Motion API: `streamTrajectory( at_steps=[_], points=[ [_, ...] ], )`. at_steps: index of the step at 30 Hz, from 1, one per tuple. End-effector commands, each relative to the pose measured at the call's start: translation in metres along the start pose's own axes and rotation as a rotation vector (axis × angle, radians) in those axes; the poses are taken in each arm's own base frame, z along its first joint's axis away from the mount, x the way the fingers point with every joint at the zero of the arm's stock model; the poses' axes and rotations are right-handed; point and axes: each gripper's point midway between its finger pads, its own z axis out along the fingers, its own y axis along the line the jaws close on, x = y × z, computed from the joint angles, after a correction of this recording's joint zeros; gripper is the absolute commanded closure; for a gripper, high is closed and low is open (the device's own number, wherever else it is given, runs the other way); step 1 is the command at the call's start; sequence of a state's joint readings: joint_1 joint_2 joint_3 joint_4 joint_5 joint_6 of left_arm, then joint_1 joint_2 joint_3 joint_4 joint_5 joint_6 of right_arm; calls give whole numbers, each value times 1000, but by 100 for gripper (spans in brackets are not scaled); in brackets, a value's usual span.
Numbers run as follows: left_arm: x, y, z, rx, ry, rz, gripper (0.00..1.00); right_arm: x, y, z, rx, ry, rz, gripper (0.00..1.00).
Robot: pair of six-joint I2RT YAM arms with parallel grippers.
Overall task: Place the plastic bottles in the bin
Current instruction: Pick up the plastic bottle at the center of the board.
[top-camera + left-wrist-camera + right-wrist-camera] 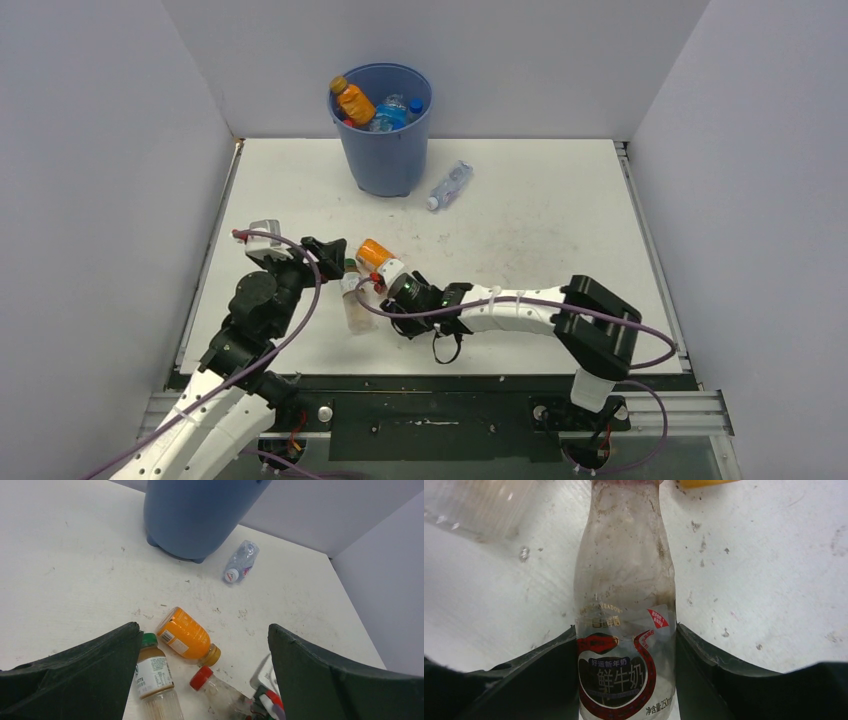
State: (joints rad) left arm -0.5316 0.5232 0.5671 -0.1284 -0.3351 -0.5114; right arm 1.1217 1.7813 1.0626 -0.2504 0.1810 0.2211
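The blue bin (381, 135) stands at the back and holds an orange bottle (353, 102) and blue-labelled clear bottles (392, 112). It also shows in the left wrist view (200, 515). My right gripper (402, 293) is shut on a clear red-capped bottle (624, 580) with a red snake label, low at the table. Both fingers (724, 680) press its sides. An orange bottle (184, 635) and a green-capped white-labelled bottle (154, 672) lie beside it. My left gripper (205, 680) is wide open and empty above these three. A crumpled clear bottle (450, 185) lies right of the bin.
Grey walls close in the white table (540, 230) on the left, back and right. The table's near edge meets a black rail by the arm bases (440, 410). The right arm (520, 312) lies low across the front of the table.
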Motion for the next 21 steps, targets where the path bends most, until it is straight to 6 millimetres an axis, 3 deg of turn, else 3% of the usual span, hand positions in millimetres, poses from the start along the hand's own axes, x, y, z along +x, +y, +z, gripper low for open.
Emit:
streamTrajectory(
  at_steps=[1,9,13,18,21],
  points=[
    [-26,0,-8,-10,-103,-24,4,-38,-3,-58,-9,-152,44,68],
    [-25,-3,-8,14,-110,-27,4,-63,-17,-145,-87,-377,182,71],
    [-25,-20,-7,104,-115,-34,4,-72,-21,-181,-169,-604,231,73],
    [-25,-77,-21,423,-98,-53,4,-80,-14,-237,-355,-940,257,72],
    [-25,-113,-39,634,-68,-143,4,-78,-7,-248,-426,-1036,257,72]
  ],
)
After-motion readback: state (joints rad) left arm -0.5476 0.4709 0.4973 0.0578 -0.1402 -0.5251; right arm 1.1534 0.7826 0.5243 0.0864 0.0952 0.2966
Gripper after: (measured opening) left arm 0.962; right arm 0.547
